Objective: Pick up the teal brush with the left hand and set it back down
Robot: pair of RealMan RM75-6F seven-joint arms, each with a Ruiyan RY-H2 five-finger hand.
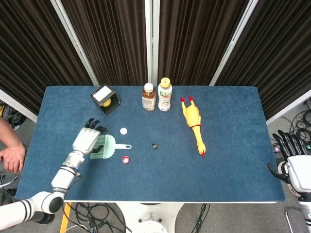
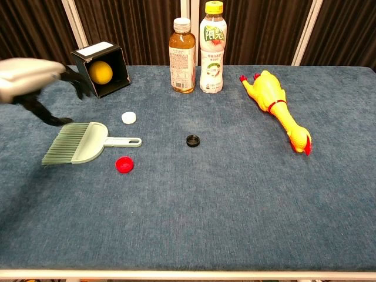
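The teal brush [image 1: 108, 146] [image 2: 82, 142] lies flat on the blue table, bristles to the left, thin handle to the right. My left hand [image 1: 87, 139] [image 2: 36, 82] hovers over the bristle end with its fingers spread, holding nothing. In the chest view it hangs above and behind the brush, apart from it. My right hand [image 1: 295, 165] stays off the table's right edge, fingers apart and empty.
A white cap [image 2: 128, 117], a red cap [image 2: 124, 165] and a black ring [image 2: 193, 140] lie near the brush. A black box holding a yellow ball [image 2: 101, 71] sits at the back left. Two bottles [image 2: 183, 56] [image 2: 212, 48] stand at the back centre, and a rubber chicken [image 2: 277, 108] lies to the right.
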